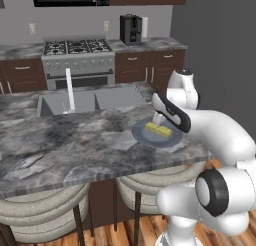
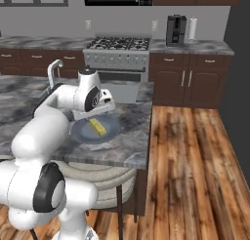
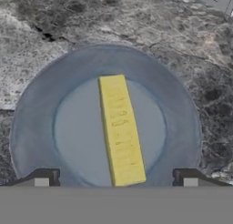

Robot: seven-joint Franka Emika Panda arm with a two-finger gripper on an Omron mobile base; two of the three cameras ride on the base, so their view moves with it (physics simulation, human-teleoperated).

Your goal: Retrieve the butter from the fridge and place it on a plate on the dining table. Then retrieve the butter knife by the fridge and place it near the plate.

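plate: one, blue-grey, on the dining table | butter: one stick lying flat mid-plate; likely light, soft, greasy, best pinched across its long sides | my gripper: jaws spread wide either side of the stick, holding nothing | butter knife: not yet fetched

The grey marbled dining table carries the blue-grey plate near its edge.
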